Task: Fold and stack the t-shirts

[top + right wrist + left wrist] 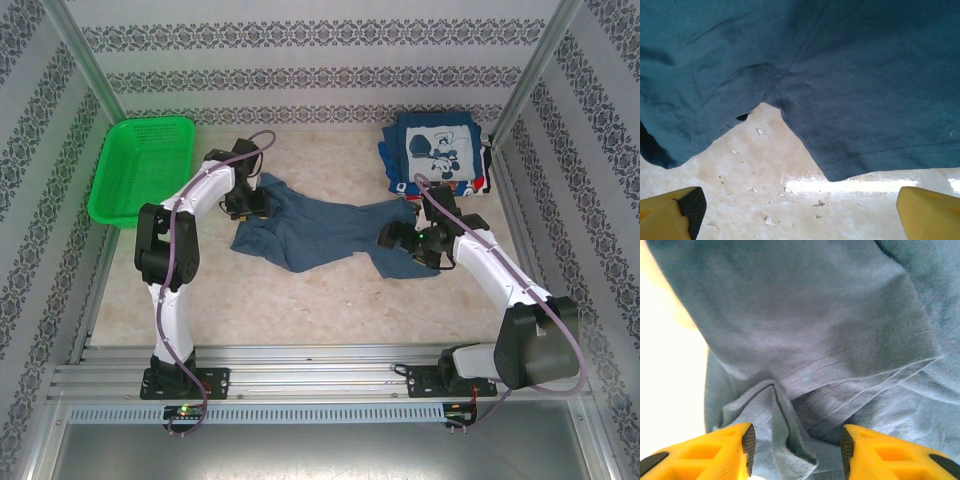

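Top view: a slate-blue t-shirt [310, 235] lies crumpled across the middle of the counter [330, 300], so bunched that its collar and sleeves are hard to make out. A stack of navy printed t-shirts [440, 155] sits in the far right corner; the top shirt's white cartoon print shows, as does red, white and blue printing beneath it at the near edge, and the number of shirts beneath cannot be told. A green basket [140, 170] stands at the far left, apart from the shirt. The left end effector [243, 207] is at the shirt's far left edge, its fingertips just showing at the near side of the wrist. The right end effector [393, 238] is over the shirt's right end, which comes just beside the stack; whether the two touch cannot be told. Left wrist view: the yellow fingers [715, 450], cut off by the lower border, stand apart and straddle a raised fold of the shirt [815, 315]. The pads are not clamped on the fold, so this end effector is released. The counter at the left of that view is washed out by glare. Right wrist view: the jaws are spread wide and empty over bare, speckled counter [765, 165], and the shirt's stitched hem [865, 160] lies just beyond the fingertips, with one notch of bare surface between two lobes of cloth. Open counter runs along the whole near side of the shirt to the rail, while patterned walls close in the left, right and far sides.
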Robot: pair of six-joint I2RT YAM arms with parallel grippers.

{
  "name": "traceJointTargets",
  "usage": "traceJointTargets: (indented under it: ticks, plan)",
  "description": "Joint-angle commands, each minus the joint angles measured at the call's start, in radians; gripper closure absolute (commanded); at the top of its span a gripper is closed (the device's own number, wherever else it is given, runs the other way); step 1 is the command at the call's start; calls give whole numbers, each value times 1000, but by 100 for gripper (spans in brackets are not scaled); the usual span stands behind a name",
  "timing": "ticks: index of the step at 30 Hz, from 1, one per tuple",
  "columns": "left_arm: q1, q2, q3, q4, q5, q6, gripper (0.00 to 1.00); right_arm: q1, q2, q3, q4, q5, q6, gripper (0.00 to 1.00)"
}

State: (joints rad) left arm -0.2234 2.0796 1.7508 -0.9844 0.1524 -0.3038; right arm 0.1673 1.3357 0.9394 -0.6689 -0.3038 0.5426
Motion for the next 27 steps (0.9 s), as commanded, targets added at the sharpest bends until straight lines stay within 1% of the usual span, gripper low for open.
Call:
traceJointTargets:
  ticks: [1, 9, 16, 21, 27]
  plan:
    - [-19, 18, 32, -73, -57, 54, 51, -10, -21, -13, -14, -4, -26, 2]
    - [-40, 46, 45, -82, -44, 87, 51, -20, -31, -24, -10, -11, -28, 2]
    - [-53, 63, 54, -87, -90, 91, 52, -25, -37, -27, -11, -15, -33, 2]
    - [-53, 58, 61, -91, -134, 95, 55, -30, -43, -36, -8, -18, -32, 2]
    - [-54, 58, 65, -80, -141, 95, 58, -34, -46, -41, -8, -20, -35, 2]
